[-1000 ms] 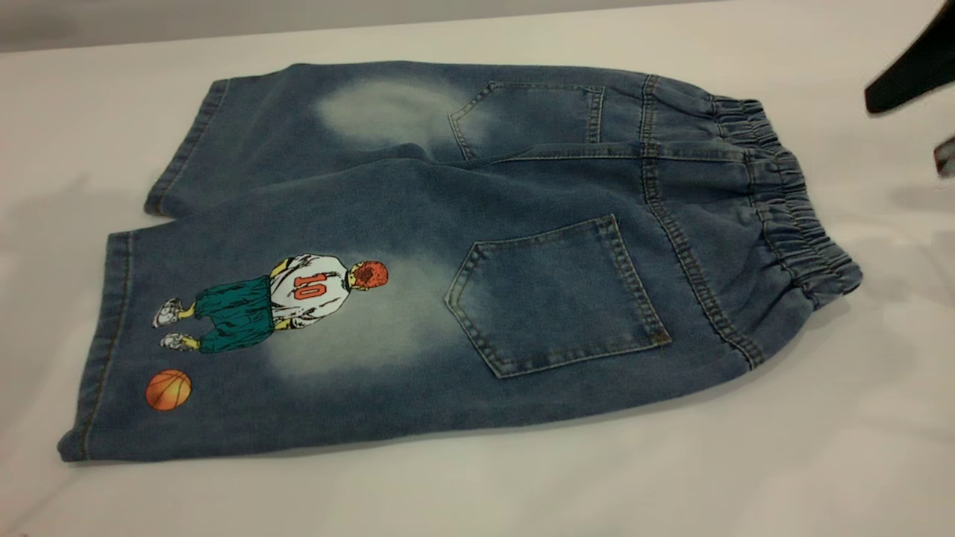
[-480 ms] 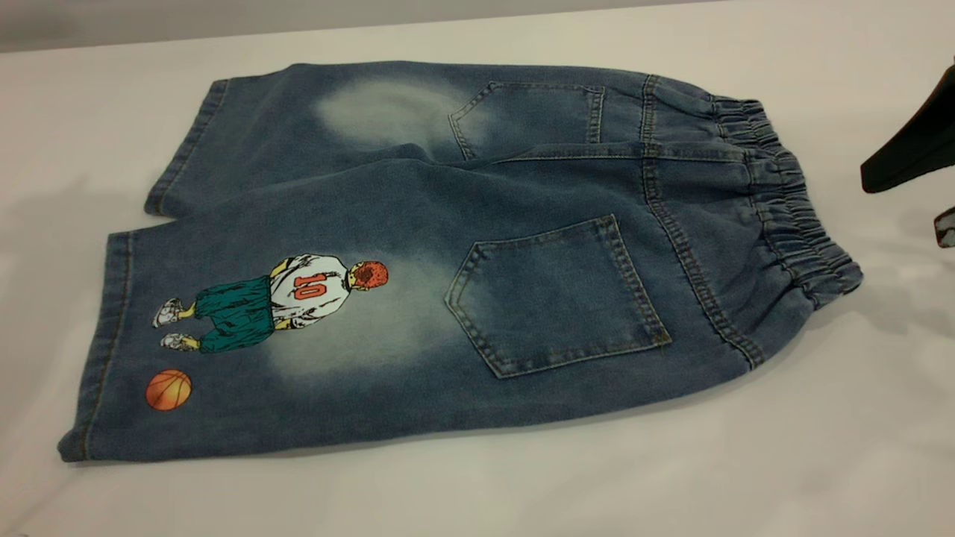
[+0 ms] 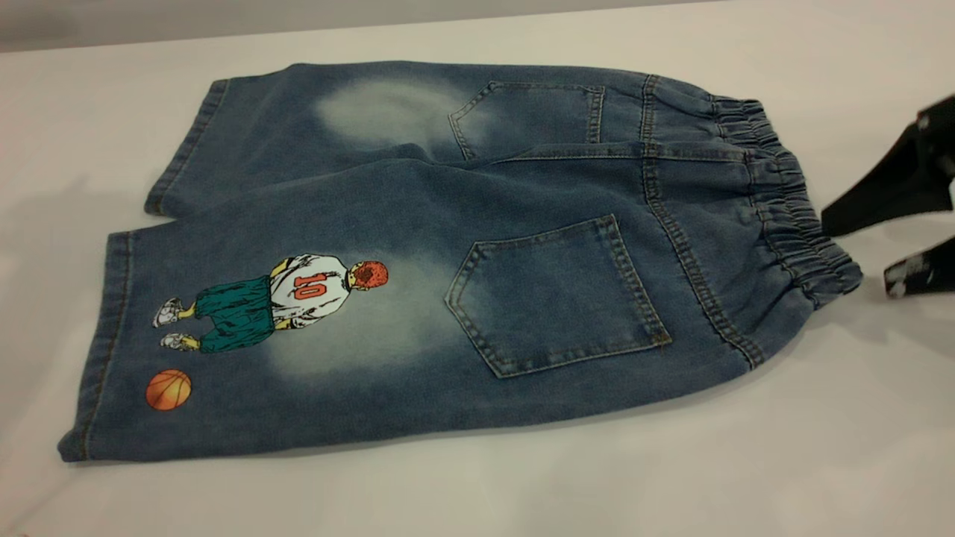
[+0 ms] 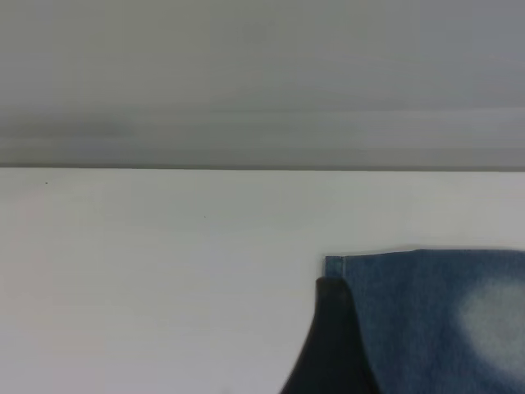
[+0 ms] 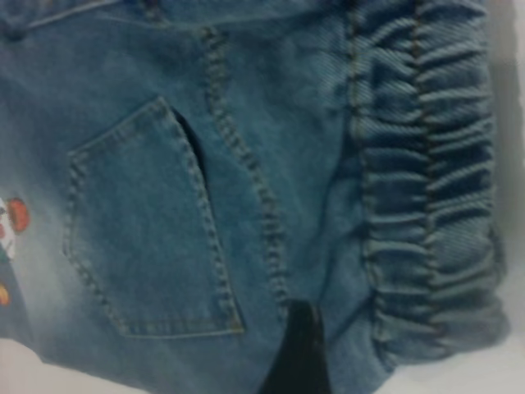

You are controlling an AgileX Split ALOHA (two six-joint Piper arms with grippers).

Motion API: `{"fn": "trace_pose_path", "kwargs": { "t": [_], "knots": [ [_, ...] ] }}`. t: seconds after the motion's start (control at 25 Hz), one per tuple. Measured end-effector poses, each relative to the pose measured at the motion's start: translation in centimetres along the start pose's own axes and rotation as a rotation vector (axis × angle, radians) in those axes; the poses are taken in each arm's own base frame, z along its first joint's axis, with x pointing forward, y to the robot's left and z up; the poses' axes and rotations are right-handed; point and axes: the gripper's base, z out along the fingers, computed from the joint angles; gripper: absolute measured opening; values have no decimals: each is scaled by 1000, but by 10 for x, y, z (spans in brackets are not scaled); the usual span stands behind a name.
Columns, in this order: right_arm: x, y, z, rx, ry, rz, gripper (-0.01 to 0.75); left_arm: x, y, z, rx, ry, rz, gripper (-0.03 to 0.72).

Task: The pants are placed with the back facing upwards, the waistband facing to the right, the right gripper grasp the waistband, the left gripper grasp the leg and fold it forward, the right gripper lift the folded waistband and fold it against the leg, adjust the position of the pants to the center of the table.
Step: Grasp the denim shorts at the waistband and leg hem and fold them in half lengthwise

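Note:
The pants (image 3: 462, 253) lie flat on the table (image 3: 746, 477), back up, with both patch pockets showing. The leg (image 3: 224, 335) with the number 10 player print and orange ball is at the near left. The gathered waistband (image 3: 791, 201) is at the right end. My right gripper (image 3: 858, 253) is open just right of the waistband's near corner, its fingers apart and empty. In the right wrist view the waistband (image 5: 426, 205) and a pocket (image 5: 148, 230) fill the picture behind one finger (image 5: 299, 353). In the left wrist view, one black finger (image 4: 330, 345) of my left gripper hangs at a hem corner (image 4: 340, 267) of the pants.
Bare white tabletop (image 3: 522, 492) surrounds the pants on all sides. The table's far edge (image 4: 246, 167) shows in the left wrist view, with a grey wall behind it.
My right gripper has come down and leftward toward the waistband's near corner, and both its fingers now show. The pants have not moved.

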Motion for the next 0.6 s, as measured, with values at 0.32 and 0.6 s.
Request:
{"fn": "trace_pose_path", "kwargs": {
  "t": [0.32,0.6],
  "knots": [
    [4,-12,18,-45,9,42,569,0,0,0,0,0,0,516],
    [2,-14,26,-115,-39,52,569,0,0,0,0,0,0,516]
  ]
}}
